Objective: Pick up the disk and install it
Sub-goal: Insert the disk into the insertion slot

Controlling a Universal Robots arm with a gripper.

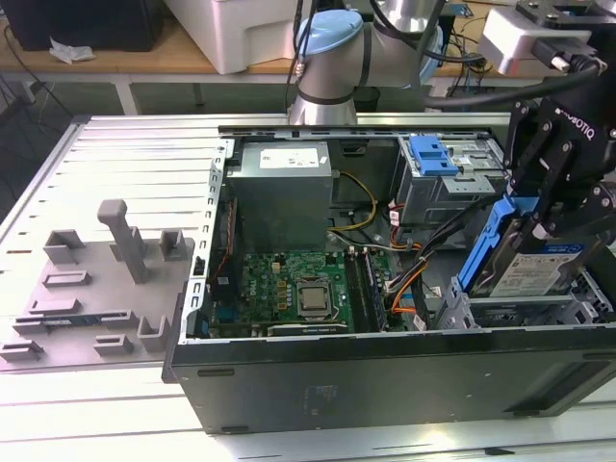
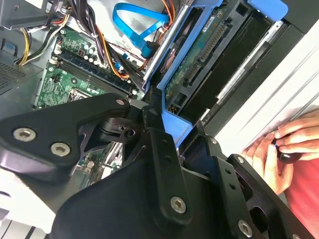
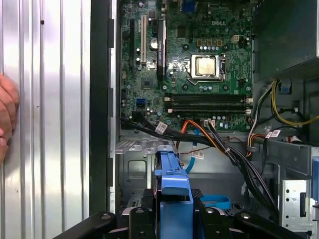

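The end effector point(image 1: 535, 223) is opening to release the disk point(image 1: 539, 268), with its black fingers point(image 3: 140, 219) at opposite sides of the blue bracket point(image 3: 172, 185) that frames the drive. In the exterior view, the disk is on edge and tilted, with its labelled face towards the camera. It sits over the grey drive bay point(image 1: 520, 310) in the corner of the computer case point(image 1: 337, 371) on the exterior view's right. The lower edge of the disk is at the rim of the bay; whether it touches the bay cannot be determined.

In the second wrist view, the green circuit board point(image 2: 197, 59) on the underside of the disk faces the case interior.

A grey drive cage point(image 1: 438, 192) with a blue latch piece point(image 1: 433, 154) on top stands just behind the bay. Bundled cables point(image 3: 219, 144) run between the bay and the motherboard point(image 1: 279, 279), which carries the processor socket point(image 1: 313, 298). The power supply point(image 1: 284, 183) occupies the far side of the case.

The case lies open on the slotted aluminium table point(image 1: 135, 164). A grey fixture plate point(image 1: 96, 289) rests on the table, beside the case on the exterior view's left. A person's hand point(image 2: 294, 144) rests on the table beside the case wall.
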